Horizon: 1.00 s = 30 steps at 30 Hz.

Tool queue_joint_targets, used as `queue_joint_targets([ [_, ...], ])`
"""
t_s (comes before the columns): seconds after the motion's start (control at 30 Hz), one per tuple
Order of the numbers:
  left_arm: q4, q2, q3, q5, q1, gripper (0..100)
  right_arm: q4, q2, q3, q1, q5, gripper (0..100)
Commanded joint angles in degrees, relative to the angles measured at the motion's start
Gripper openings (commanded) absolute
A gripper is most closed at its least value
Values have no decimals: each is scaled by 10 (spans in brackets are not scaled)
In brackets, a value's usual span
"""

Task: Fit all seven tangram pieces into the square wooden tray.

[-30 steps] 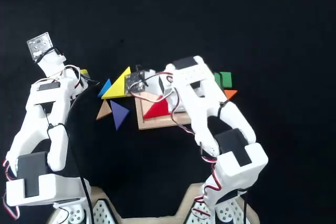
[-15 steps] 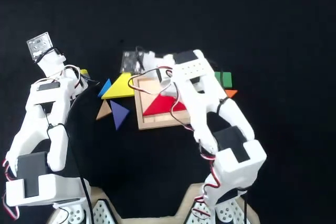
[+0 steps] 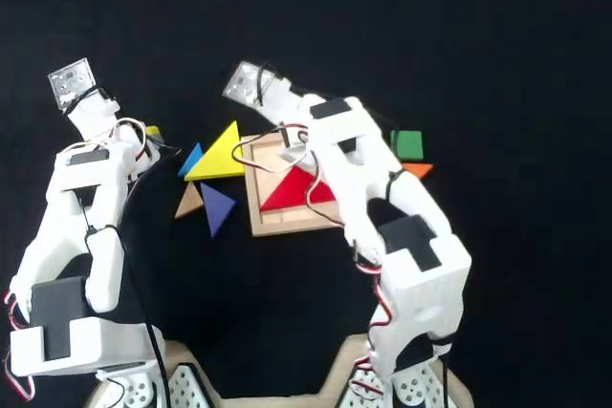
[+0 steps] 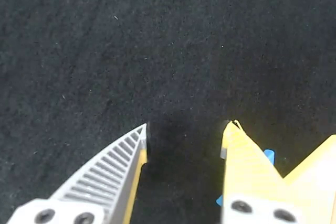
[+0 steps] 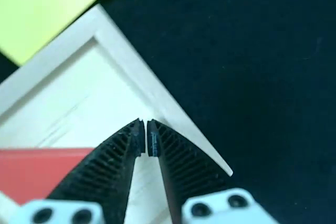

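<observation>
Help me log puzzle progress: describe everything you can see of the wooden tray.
The wooden tray is square and shallow, pale wood with a raised rim and flat floor, lying flat on the black table. A red triangle lies inside; the visible floor around it is bare. The right arm crosses over it, hiding part, its shut right gripper above the floor near the rim. A yellow triangle lies outside by one corner.

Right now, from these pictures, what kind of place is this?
Probably a robotics test bench: two white robot arms at a black cloth-covered table, and a square wooden tray holding a red triangle.
</observation>
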Motion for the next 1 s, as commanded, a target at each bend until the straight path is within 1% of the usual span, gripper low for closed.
queue_joint_targets([
  [0.0,-6,-4,-33,3,-2,234,-19,-2,-32,5,-15,10],
  [0.53,-5,-4,-33,3,-3,234,-18,1,-1,7,-10,10],
  [0.67,-5,-4,-33,3,-3,234,-17,25,0,7,25,10],
  [0.8,-5,-4,-33,3,-3,234,-15,23,-2,7,25,10],
  [0.97,-5,-4,-33,3,-3,234,22,21,-5,13,28,10],
])
